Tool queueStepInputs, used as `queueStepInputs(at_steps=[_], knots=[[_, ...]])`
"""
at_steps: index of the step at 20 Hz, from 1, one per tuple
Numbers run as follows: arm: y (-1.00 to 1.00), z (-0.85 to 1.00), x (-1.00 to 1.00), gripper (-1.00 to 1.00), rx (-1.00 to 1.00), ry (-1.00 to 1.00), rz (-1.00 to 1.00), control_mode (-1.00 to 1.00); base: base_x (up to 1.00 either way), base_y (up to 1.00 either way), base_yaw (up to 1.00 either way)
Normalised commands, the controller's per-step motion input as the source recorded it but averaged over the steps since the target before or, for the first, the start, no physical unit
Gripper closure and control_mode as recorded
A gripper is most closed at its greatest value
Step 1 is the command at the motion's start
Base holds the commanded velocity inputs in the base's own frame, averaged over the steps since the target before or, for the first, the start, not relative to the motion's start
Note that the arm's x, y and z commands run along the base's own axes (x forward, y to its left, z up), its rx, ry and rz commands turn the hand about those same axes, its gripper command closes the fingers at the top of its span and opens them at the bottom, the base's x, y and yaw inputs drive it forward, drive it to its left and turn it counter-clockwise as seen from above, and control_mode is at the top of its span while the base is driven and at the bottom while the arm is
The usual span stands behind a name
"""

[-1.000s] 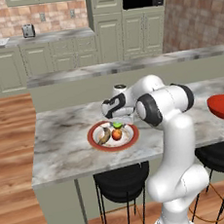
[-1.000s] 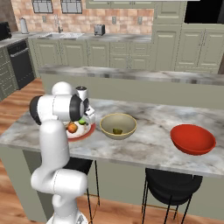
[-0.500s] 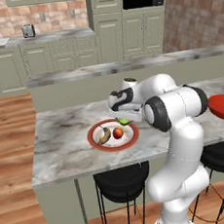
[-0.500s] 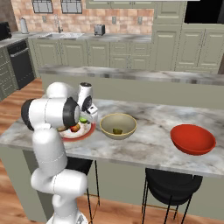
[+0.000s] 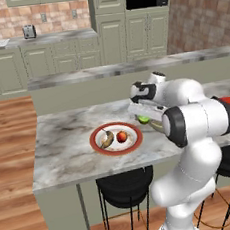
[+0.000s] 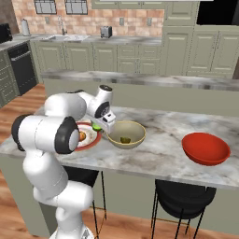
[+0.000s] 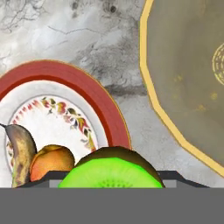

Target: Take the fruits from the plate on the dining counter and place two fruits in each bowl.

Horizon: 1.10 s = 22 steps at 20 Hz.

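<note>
My gripper point(image 5: 143, 116) is shut on a green kiwi half point(image 7: 111, 169) and holds it above the gap between the plate point(image 7: 89, 97) and the pale yellow-tan bowl point(image 7: 183, 87). On the red-rimmed plate point(image 5: 96, 140) lie the brownish banana point(image 5: 107, 138) and the round orange-red fruit point(image 5: 122, 136); both also show in the hand view, banana point(image 7: 20, 153) and orange-red fruit point(image 7: 49, 162). A dark olive-green fruit rests inside the tan bowl point(image 6: 136, 132). The bright red bowl point(image 6: 205, 148) stands farther right on the dining counter point(image 6: 158, 159).
Black stools point(image 5: 124, 182) stand under the marble counter's front edge. A raised ledge point(image 5: 82, 75) runs along the counter's far side. A toaster point(image 5: 28, 31) sits on the back worktop.
The arm has swung to the right, carrying the kiwi half from over the plate toward the tan bowl. The plate's fruits have not moved.
</note>
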Motion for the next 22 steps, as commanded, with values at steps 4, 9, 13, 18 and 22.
queueStepInputs(at_steps=[4,9,13,18,22], knots=[[-0.69,0.30,-0.17,1.00,0.03,0.08,0.00,-1.00,0.00,0.00,0.00],[-0.64,0.04,0.02,1.00,0.00,0.15,0.00,-1.00,0.00,0.00,0.00],[-0.56,0.00,0.04,1.00,0.00,0.09,0.00,-1.00,0.00,0.00,0.00],[-0.45,-0.01,0.09,1.00,0.00,0.02,0.00,-1.00,0.00,0.00,0.00],[-0.11,-0.19,0.09,1.00,0.00,0.00,0.00,-1.00,0.00,0.00,0.00]])
